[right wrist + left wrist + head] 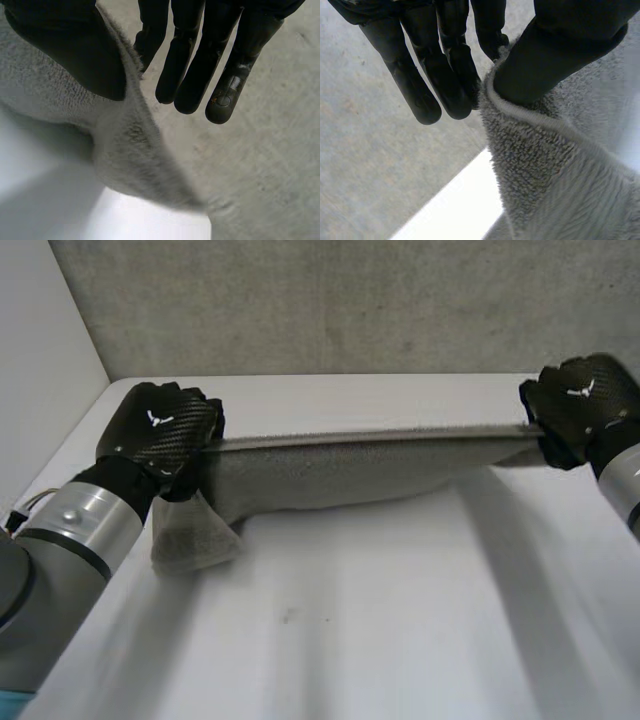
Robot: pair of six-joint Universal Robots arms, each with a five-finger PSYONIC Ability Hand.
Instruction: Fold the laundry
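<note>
While the grey towel [350,475] hangs stretched above the white worktop [380,620], the left hand [160,425] pinches its left end against the thumb. The right hand [580,400] pinches the right end likewise. One corner droops below the left hand.

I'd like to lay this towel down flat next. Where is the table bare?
Bare: the wide white table in front of the towel, and a narrow strip behind it along the grey wall. Crowded: beside the left robot hand, where a towel corner hangs down, and at the right robot hand.
</note>
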